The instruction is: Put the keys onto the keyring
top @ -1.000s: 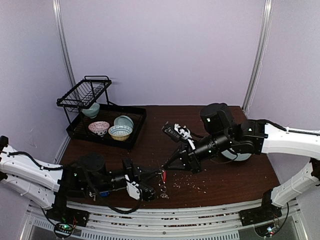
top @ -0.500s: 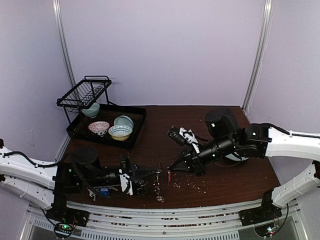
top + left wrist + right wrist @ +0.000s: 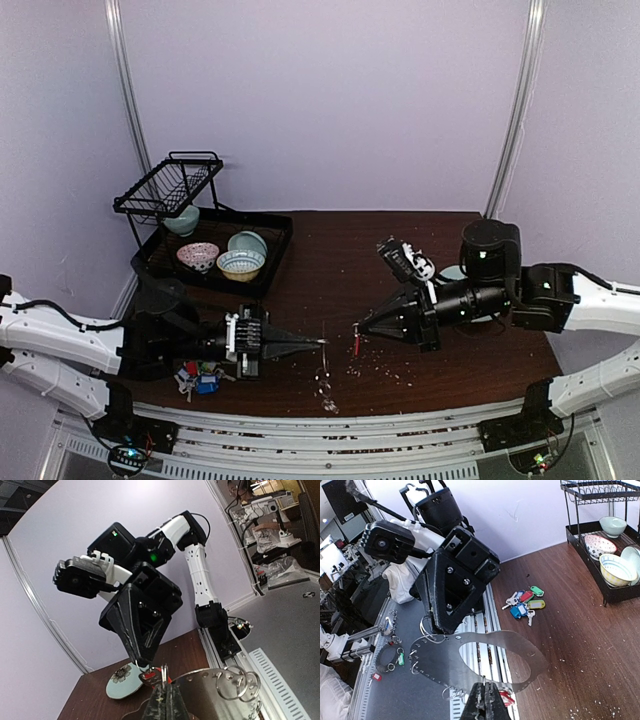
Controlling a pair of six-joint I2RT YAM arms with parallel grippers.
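The keyring (image 3: 440,662) is a flat silver oval plate with small wire rings along its rim, held in the air over the table's front edge. In the top view the keyring (image 3: 323,378) hangs edge-on. My left gripper (image 3: 165,700) is shut on one of its wire rings, and the left gripper (image 3: 317,343) points right. My right gripper (image 3: 485,696) is shut on a red-tagged key (image 3: 506,698), just to the right of the plate. The red-tagged key (image 3: 149,675) hangs under the right fingertips (image 3: 141,661). Several other keys (image 3: 524,601) with coloured tags lie on the table.
A black dish rack (image 3: 205,235) with bowls stands at the back left. A pale green flowered plate (image 3: 120,681) lies on the table behind the right arm. Crumbs (image 3: 385,368) are scattered on the dark wood. The keys (image 3: 198,379) lie beside the left arm.
The left arm has swung level while holding the keyring over the table front. The right arm has drawn back to the right, taking the red-tagged key with it.
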